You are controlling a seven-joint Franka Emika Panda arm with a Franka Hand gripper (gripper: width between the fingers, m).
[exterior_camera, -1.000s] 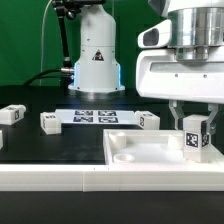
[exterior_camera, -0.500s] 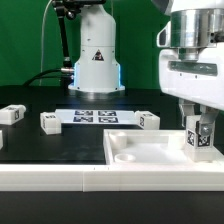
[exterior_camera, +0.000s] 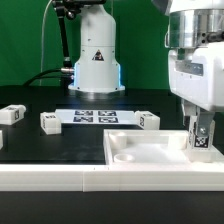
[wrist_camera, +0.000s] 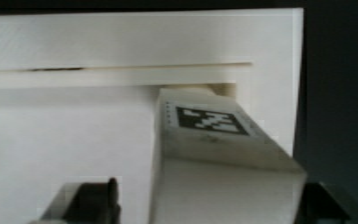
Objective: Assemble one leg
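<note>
My gripper is shut on a leg, a small white post with a black-and-white tag, held upright. The leg's lower end is at the right near corner of the large white panel; I cannot tell if it touches. In the wrist view the leg runs out from between the dark fingers over the panel near its edge. Four more legs lie on the black table: two at the exterior view's left, one beside them, one behind the panel.
The marker board lies flat mid-table, between the loose legs. The arm's white base stands behind it, before a green backdrop. A white ledge runs along the front.
My gripper has turned almost on the spot with the leg in it. The loose legs and the panel have not moved.
</note>
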